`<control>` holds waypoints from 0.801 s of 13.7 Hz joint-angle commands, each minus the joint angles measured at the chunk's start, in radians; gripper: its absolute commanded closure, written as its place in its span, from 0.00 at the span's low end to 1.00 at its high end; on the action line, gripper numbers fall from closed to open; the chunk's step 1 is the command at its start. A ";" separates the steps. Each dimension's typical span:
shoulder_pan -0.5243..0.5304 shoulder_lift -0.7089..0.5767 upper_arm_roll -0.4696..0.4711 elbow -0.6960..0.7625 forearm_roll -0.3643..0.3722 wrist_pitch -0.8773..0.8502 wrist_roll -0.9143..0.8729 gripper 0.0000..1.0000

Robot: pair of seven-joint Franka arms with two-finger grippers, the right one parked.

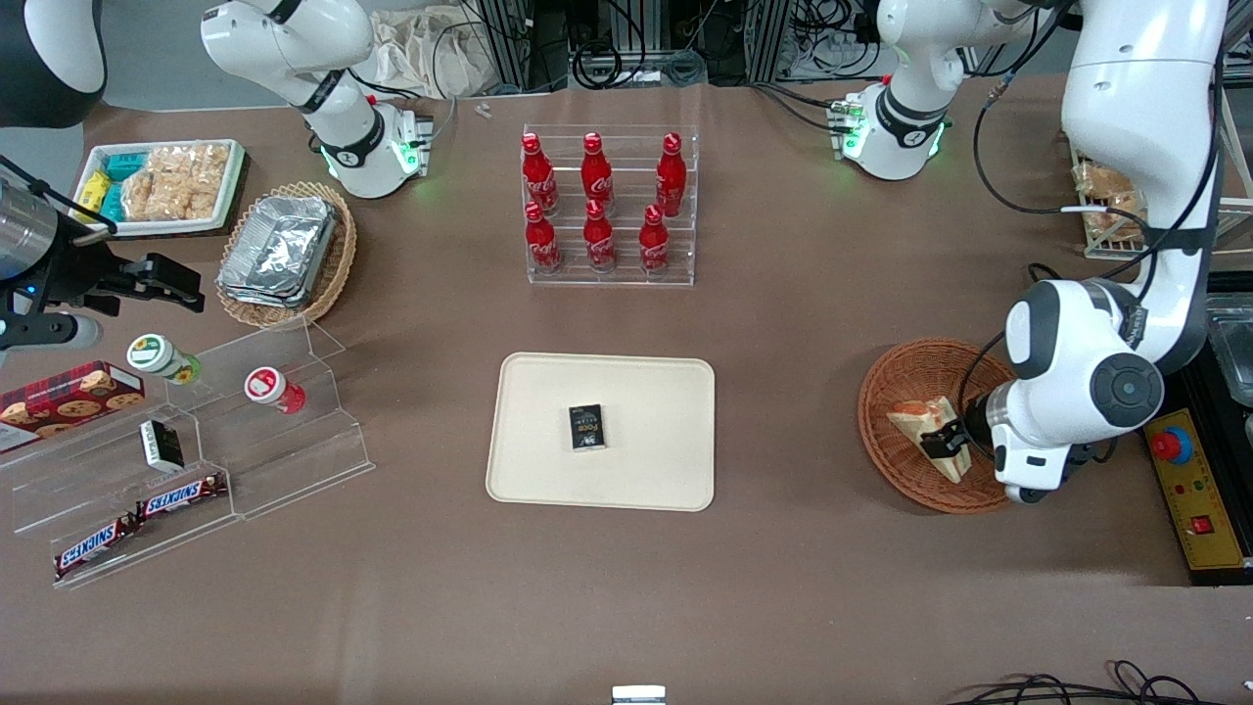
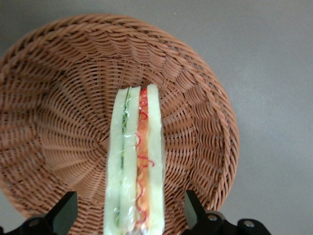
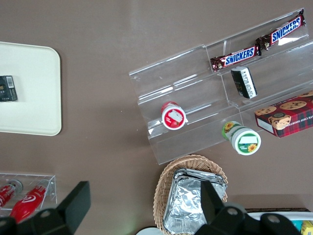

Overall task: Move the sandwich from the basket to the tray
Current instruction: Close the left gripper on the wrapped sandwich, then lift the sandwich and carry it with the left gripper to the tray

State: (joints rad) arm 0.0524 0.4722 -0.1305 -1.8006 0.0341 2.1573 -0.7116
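The gripper (image 2: 128,215) hangs low over the basket (image 2: 58,98), its 2 fingers (image 2: 66,210) spread wide on either side of the sandwich (image 2: 134,166) lying inside. Grasping appears under way; next, closing and lifting toward the tray (image 1: 646,392), toward the parked arm's end.

A: The front view looks steeply down from high over the whole bench (image 1: 783,587), facing both robots.

B: And the left wrist view?

A: Close above the basket (image 2: 58,98), looking down past the hand (image 2: 131,215), whose fingers stand apart either side of the sandwich (image 2: 134,166).

B: The right wrist view?

A: Higher, straight down, sharing the tray (image 3: 29,98) with the front view.
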 commanded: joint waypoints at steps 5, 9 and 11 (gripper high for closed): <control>-0.005 0.005 -0.012 -0.040 -0.008 0.035 -0.066 0.44; 0.000 -0.029 -0.015 -0.013 -0.003 -0.063 -0.046 0.96; 0.001 -0.078 -0.017 -0.011 -0.003 -0.112 -0.034 1.00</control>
State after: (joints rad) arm 0.0506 0.4624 -0.1431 -1.8078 0.0342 2.1068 -0.7541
